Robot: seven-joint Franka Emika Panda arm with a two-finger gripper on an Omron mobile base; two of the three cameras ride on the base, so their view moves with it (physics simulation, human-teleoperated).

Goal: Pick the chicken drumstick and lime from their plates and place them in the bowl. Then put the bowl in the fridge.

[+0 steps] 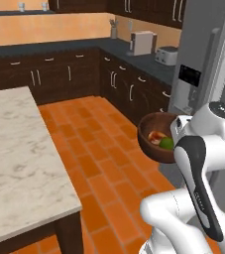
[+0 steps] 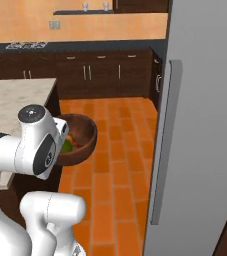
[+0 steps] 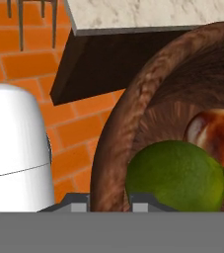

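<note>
The gripper is clamped on the bowl's rim, lime and chicken drumstick inside, carried level toward the fridge at two o'clock.

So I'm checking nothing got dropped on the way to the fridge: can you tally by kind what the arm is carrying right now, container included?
Wooden bowl: 1, clamped at its rim by the gripper
Lime: 1, inside the bowl
Chicken drumstick: 1, inside the bowl beside the lime
Total: 3
</note>
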